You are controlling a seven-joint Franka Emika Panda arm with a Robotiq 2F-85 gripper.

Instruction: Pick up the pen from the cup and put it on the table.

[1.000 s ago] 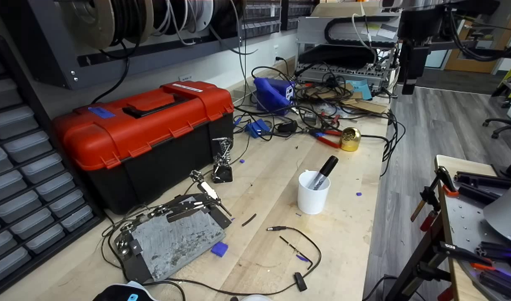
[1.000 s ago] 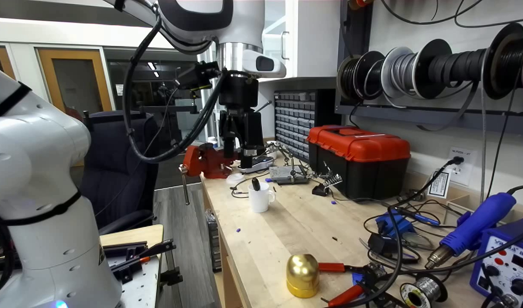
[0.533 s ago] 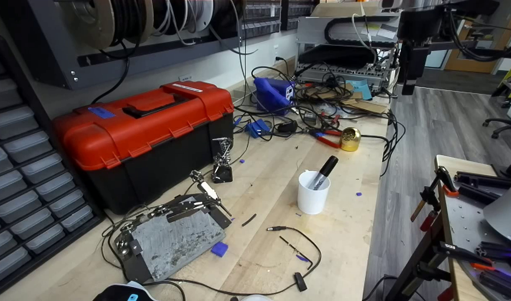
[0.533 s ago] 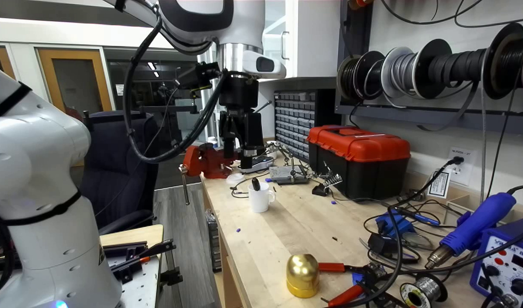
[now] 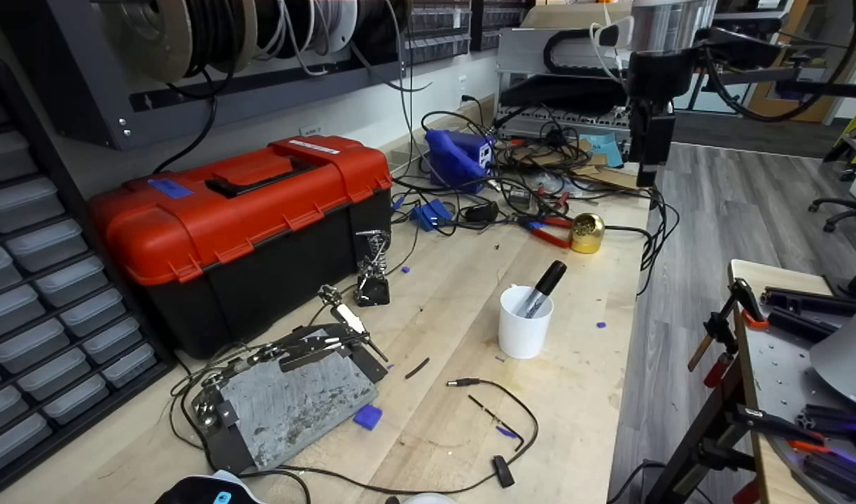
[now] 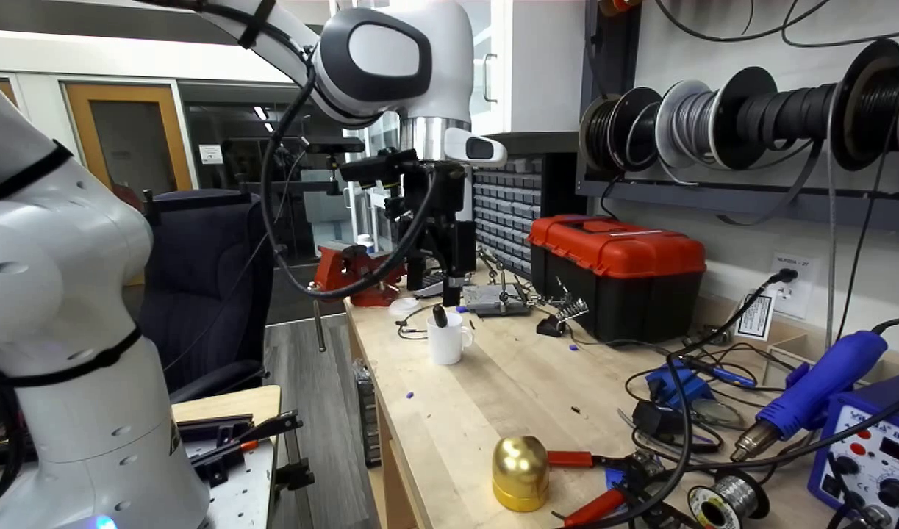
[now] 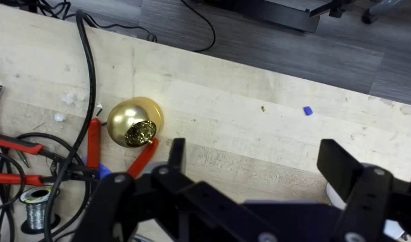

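1. Gripper up over the table, its two fingers wide apart!
2. And there's the pen, sitting in the white cup, black cap poking above the rim and leaning right in an exterior view.
3. Same view: cup upright on the table, right of the red toolbox, nearer than the gold globe; gripper far and right of it.

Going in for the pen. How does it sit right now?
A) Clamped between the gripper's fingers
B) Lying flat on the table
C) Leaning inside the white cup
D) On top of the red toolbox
C: the pen leans in the cup, its black end above the rim, while the open gripper holds nothing.
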